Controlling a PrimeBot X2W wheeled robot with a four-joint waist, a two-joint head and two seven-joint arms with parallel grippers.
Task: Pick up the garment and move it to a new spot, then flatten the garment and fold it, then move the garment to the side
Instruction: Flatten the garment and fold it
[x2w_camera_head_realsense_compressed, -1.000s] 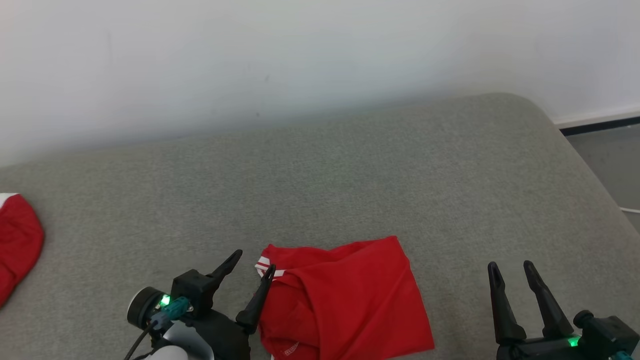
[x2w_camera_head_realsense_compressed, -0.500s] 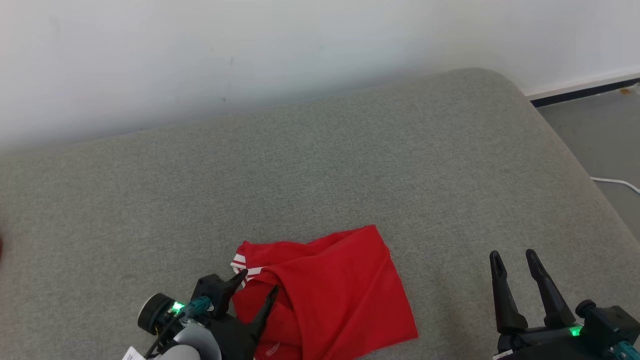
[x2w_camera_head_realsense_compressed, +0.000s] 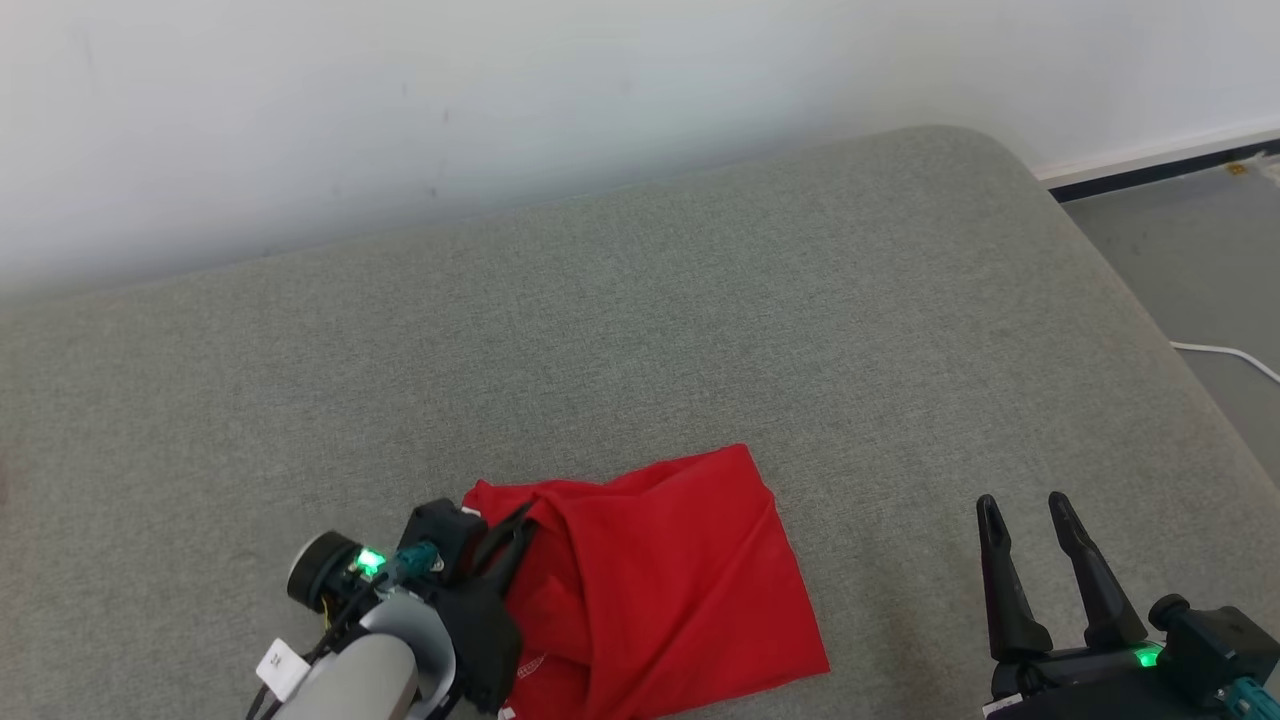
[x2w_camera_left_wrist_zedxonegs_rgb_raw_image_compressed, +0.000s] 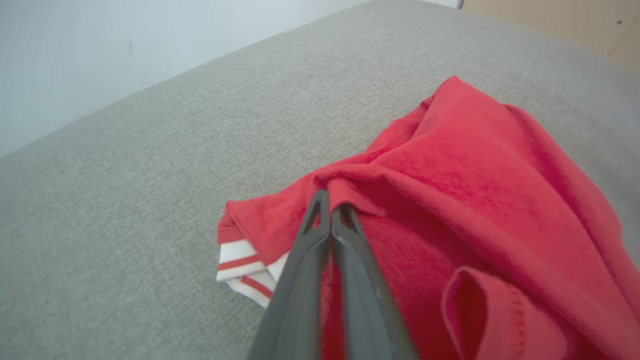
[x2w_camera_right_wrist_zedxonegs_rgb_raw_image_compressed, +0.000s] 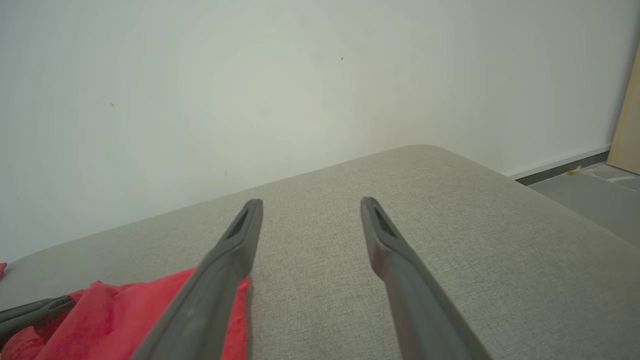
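Two grippers are in play over the grey fabric surface (x2w_camera_head_realsense_compressed: 700, 300), and the action is on the left. The left arm's pale forearm (x2w_camera_head_realsense_compressed: 350, 685) rises from the bottom edge of the head view and slants up to the right, a green light (x2w_camera_head_realsense_compressed: 370, 562) glowing at the wrist. The left gripper (x2w_camera_head_realsense_compressed: 518, 522) has its dark fingers pointed into the left edge of the red garment (x2w_camera_head_realsense_compressed: 660, 580).

In the left wrist view that gripper (x2w_camera_left_wrist_zedxonegs_rgb_raw_image_compressed: 331, 202) has its two fingers pressed together, tips pinching a raised fold of the red cloth (x2w_camera_left_wrist_zedxonegs_rgb_raw_image_compressed: 475, 165). Just left of the fingers a white cuff with red stripes (x2w_camera_left_wrist_zedxonegs_rgb_raw_image_compressed: 240, 260) peeks out from under the fold and lies on the surface.

The garment lies loosely bunched near the front edge of the surface, a little left of the middle. Its right part lies flatter, and one corner points toward the white wall (x2w_camera_head_realsense_compressed: 500, 100).

The right gripper (x2w_camera_head_realsense_compressed: 1022, 500) sits at the lower right, well apart from the garment. Its fingers point up the view and lean slightly left, spread wide with nothing between them. Its own wrist camera looks along the parted fingers (x2w_camera_right_wrist_zedxonegs_rgb_raw_image_compressed: 235, 250) across the surface toward the wall, with the red cloth (x2w_camera_right_wrist_zedxonegs_rgb_raw_image_compressed: 125, 310) off to the lower left.

Past the rounded far-right corner there is grey floor (x2w_camera_head_realsense_compressed: 1190, 260) and a white cable (x2w_camera_head_realsense_compressed: 1225, 352).
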